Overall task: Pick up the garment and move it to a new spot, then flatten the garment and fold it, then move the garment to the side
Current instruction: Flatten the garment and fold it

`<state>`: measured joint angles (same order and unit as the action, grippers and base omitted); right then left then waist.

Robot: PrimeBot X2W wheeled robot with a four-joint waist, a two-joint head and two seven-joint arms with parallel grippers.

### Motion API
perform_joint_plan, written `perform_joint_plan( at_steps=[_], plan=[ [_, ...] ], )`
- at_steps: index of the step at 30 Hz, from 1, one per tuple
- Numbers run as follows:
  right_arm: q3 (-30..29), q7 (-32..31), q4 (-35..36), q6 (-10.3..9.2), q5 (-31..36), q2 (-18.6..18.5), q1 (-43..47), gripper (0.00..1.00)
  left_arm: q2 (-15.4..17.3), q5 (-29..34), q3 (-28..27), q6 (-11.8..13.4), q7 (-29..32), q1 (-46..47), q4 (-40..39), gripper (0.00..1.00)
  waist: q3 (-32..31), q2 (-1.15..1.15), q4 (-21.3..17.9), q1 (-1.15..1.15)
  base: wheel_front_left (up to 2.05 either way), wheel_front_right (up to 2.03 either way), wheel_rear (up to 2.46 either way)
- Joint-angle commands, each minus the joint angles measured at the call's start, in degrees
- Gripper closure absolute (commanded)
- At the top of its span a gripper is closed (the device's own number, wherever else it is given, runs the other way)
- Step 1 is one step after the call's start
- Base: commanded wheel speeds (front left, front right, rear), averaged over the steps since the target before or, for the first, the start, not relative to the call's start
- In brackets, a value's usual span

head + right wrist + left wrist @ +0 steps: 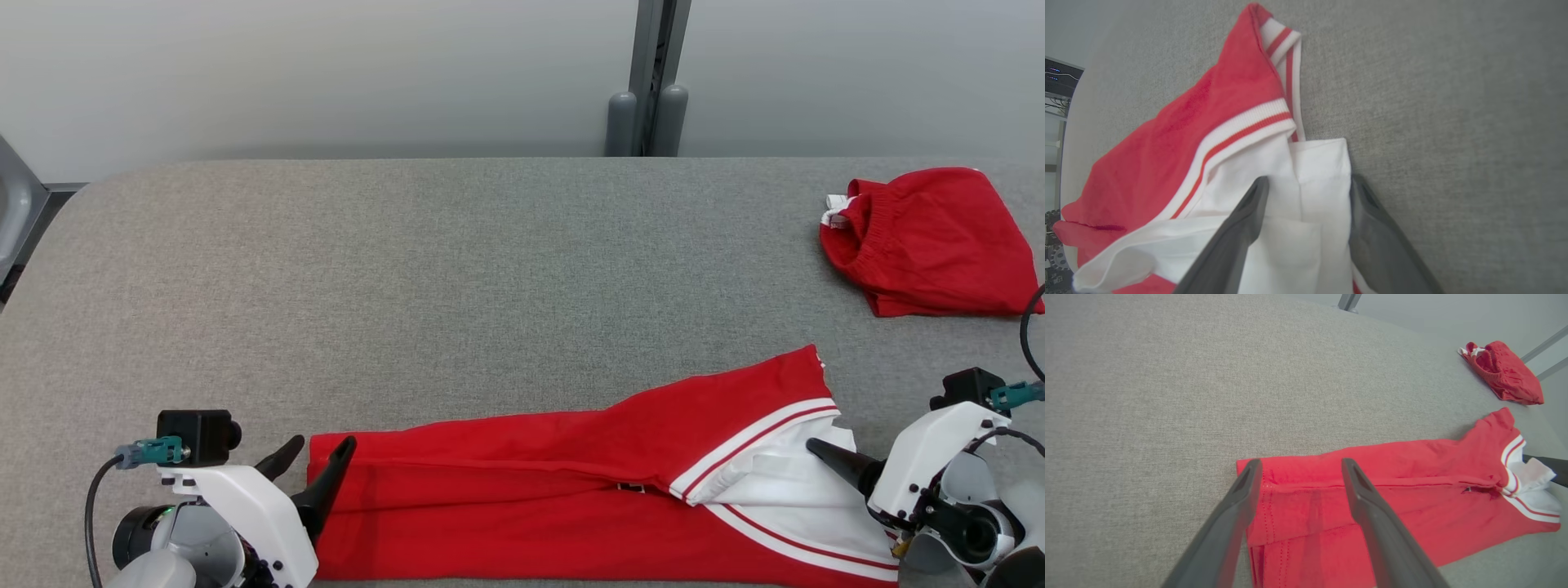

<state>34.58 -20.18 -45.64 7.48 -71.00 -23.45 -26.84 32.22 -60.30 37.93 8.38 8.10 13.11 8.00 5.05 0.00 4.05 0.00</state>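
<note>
The red garment [522, 482] lies folded lengthwise on the table [408, 269]; the left gripper [322, 445] gapes wide at its red end, the right gripper [1309, 181] wide astride its white end

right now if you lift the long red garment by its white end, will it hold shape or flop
Probably flops: the long red garment lies in soft folds and creases, so its unheld length would likely sag and trail. Its layers lie thin and flat, suggesting it is light. The felt-like table may drag at it rather than let it slide.
</note>
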Motion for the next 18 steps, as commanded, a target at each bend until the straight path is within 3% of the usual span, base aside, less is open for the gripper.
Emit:
perform_joint_plan(
  at_steps=[1, 8, 9, 10, 11, 12, 18],
  plan=[
    [1.2, -1.9, -0.3, 0.04, -0.2, 2.6, 1.6, 0.0, 0.4, -0.2, -0.3, -0.3, -0.2, 0.4, 0.2, 0.0, 0.1, 0.0, 0.1, 0.0, 0.0, 0.0, 0.0],
    [0.9, -4.7, 0.9, 0.08, 0.7, 3.6, 1.8, 0.0, 0.3, -0.2, -0.1, -0.8, 0.0, 1.2, 0.9, 0.0, 0.5, 0.0, 0.5, 0.0, 0.0, 0.0, 0.0],
    [0.8, -4.8, 1.0, 0.08, 1.0, 3.9, 1.8, 0.13, 0.2, -0.2, 0.0, -0.8, 0.1, 1.4, 0.9, 0.0, 0.5, 0.0, 0.5, 0.0, 0.0, 0.0, 0.0],
    [0.6, -4.9, 1.1, 0.09, 1.2, 4.1, 1.7, 0.52, 0.2, -0.2, 0.0, -0.8, 0.1, 1.4, 1.1, 0.0, 0.5, 0.0, 0.6, 0.0, 0.0, 0.0, 0.0],
    [0.5, -4.8, 1.3, 0.09, 1.5, 4.3, 1.7, 0.68, 0.2, -0.2, 0.0, -1.0, 0.1, 1.5, 1.1, 0.0, 0.5, 0.0, 0.7, 0.0, 0.0, 0.0, 0.0],
    [0.3, -4.6, 1.4, 0.09, 1.8, 4.3, 1.6, 1.0, 0.2, -0.2, 0.1, -1.1, 0.1, 1.5, 1.2, 0.0, 0.6, 0.0, 0.8, 0.0, 0.0, 0.0, 0.0],
    [-0.8, -4.0, 2.3, 0.07, 3.0, 3.5, 1.8, 1.0, 0.1, -0.4, 0.1, -1.3, 0.1, 1.6, 1.7, 0.0, 0.7, 0.0, 1.2, 0.0, 0.0, 0.0, 0.0]
  ],
)
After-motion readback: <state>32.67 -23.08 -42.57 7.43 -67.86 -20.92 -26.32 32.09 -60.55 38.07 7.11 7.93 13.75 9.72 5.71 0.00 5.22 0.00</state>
